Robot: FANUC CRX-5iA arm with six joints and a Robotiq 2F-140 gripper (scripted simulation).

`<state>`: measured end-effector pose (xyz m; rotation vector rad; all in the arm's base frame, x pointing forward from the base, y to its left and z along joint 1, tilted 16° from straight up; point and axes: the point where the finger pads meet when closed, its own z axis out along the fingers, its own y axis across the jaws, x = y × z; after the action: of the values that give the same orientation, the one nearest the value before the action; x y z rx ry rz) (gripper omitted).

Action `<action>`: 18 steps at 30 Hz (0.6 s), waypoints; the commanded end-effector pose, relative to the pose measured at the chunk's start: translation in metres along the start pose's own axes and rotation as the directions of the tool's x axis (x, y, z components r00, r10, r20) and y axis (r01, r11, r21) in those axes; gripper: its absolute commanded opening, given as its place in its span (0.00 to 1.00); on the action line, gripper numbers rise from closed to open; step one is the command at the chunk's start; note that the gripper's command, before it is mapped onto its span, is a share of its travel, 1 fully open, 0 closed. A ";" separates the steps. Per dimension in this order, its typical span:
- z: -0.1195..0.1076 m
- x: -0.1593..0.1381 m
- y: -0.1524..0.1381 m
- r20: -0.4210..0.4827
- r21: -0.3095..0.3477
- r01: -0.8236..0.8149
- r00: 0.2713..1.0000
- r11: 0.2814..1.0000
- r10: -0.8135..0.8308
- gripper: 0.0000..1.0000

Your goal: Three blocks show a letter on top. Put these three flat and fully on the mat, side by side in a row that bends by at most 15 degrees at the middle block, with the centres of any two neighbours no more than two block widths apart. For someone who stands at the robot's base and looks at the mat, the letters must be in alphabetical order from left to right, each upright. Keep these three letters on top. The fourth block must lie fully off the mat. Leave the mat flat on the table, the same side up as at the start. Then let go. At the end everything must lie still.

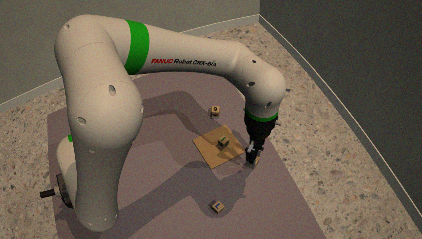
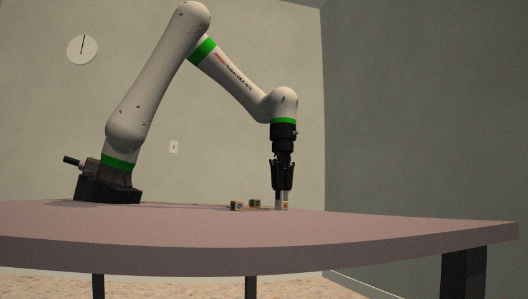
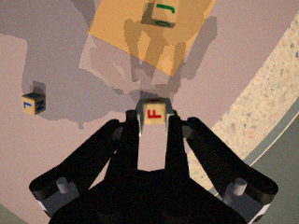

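My gripper (image 3: 154, 106) is shut on a wooden block with a red F on top (image 3: 153, 112). The block rests on the table just off the mat's corner, as the top view (image 1: 255, 161) and the exterior view (image 2: 284, 204) show. The tan mat (image 1: 219, 145) lies flat on the table. A block with a green letter on top (image 1: 223, 141) sits on the mat; it also shows in the wrist view (image 3: 164, 10). A block with a blue L (image 1: 218, 206) lies on the table nearer the front, away from the mat. A block with a 9 on top (image 1: 215, 111) lies off the mat on its far side.
The robot's base (image 2: 105, 185) stands at the table's left end. The table's curved edge (image 3: 262, 103) runs close to the right of the gripper, with speckled floor beyond.
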<state>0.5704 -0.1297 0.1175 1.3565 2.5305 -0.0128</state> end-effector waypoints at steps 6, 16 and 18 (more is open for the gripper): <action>-0.007 0.000 0.000 0.000 0.000 0.000 1.000 1.000 0.000 0.16; -0.058 0.000 0.000 0.000 0.000 0.000 1.000 1.000 0.000 0.16; -0.073 0.000 0.000 0.000 0.000 0.000 1.000 1.000 0.000 0.16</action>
<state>0.5582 -0.1228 0.1686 1.3562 2.5300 -0.0124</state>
